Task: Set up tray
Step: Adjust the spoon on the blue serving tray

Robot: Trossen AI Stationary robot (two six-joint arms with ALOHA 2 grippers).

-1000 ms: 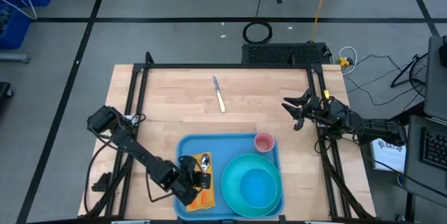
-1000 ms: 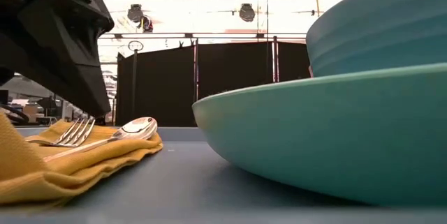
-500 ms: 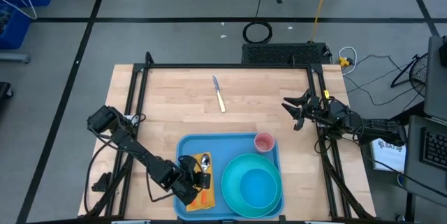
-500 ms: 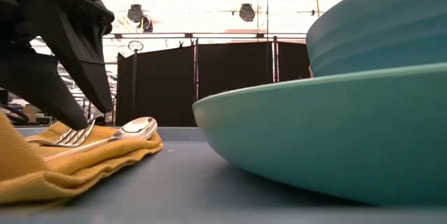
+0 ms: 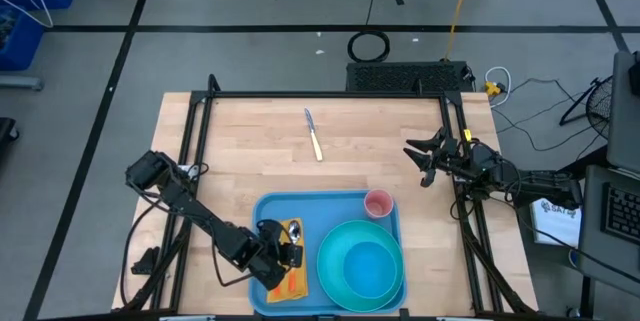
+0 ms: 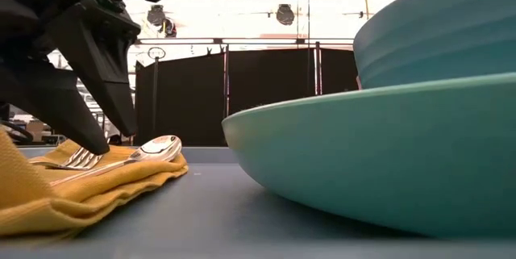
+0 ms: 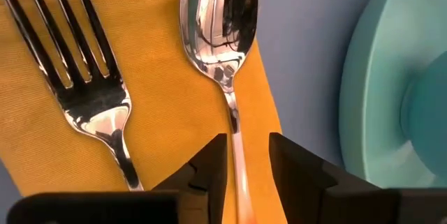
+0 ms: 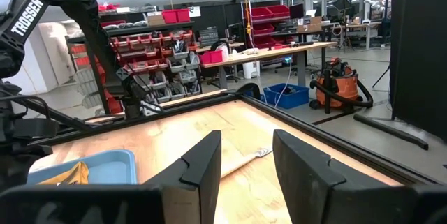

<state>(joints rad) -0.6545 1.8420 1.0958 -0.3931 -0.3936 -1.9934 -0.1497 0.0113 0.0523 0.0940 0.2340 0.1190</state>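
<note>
The light-blue tray (image 5: pixel 330 206) is lying at the near edge of the desk (image 5: pixel 250 151), between the two arms; the left hand (image 5: pixel 283 253) is hanging over its left part, its fingers apart and straddling the handle of the spoon (image 7: pixel 222 35), which is lying beside the fork (image 7: pixel 84 77) on the yellow-orange napkin (image 7: pixel 150 91). The right hand (image 5: pixel 428 157) is waiting at the desk's right edge, fingers apart and holding nothing.

The likely trouble: if the fingers are closing low, they could be catching the napkin's cloth and dragging it, knocking the fork askew; the thin polished handle could also be slipping out.

Counted: one tray, one napkin, one fork, one spoon, one teal plate (image 5: pixel 362 266) apparently carrying one bowl, one pink cup (image 5: pixel 378 203), and one knife (image 5: pixel 314 134) lying far off on the desk.
</note>
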